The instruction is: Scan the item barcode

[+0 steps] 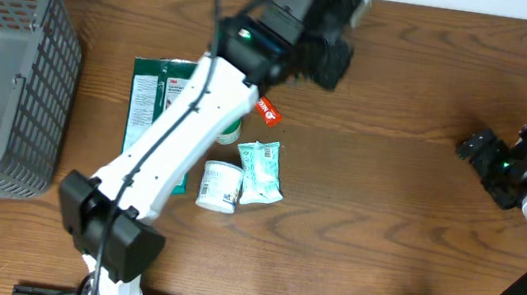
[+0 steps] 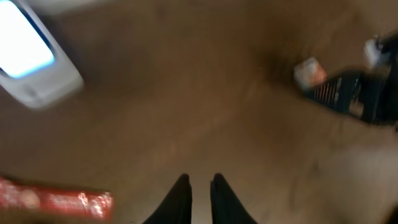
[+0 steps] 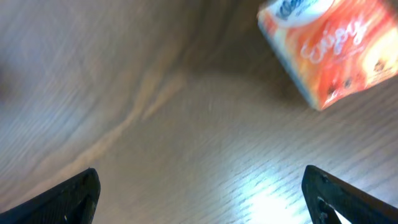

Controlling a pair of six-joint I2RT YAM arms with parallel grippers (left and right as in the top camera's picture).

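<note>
Which item is meant for scanning cannot be told. A red packet (image 1: 268, 111) lies flat on the table (image 1: 386, 213) in the upper middle of the overhead frame, just below the blurred head of the left arm. In the left wrist view it shows as a red strip at the lower left edge. The left gripper (image 2: 200, 180) hangs above bare wood with its fingers pressed almost together and nothing between them. A white device (image 2: 28, 50) with a lit bluish screen sits at the upper left of that view.

An orange packet (image 3: 323, 43) lies tilted in the upper right of the right wrist view. It is well clear of the right gripper (image 3: 200, 180), whose fingers are spread wide over empty wood.

Below the red packet, a pale blue pouch (image 1: 260, 172) and a white cup (image 1: 221, 185) lie touching. A green packet (image 1: 153, 104) is partly under the left arm, and a grey basket (image 1: 2, 65) fills the left edge.
</note>
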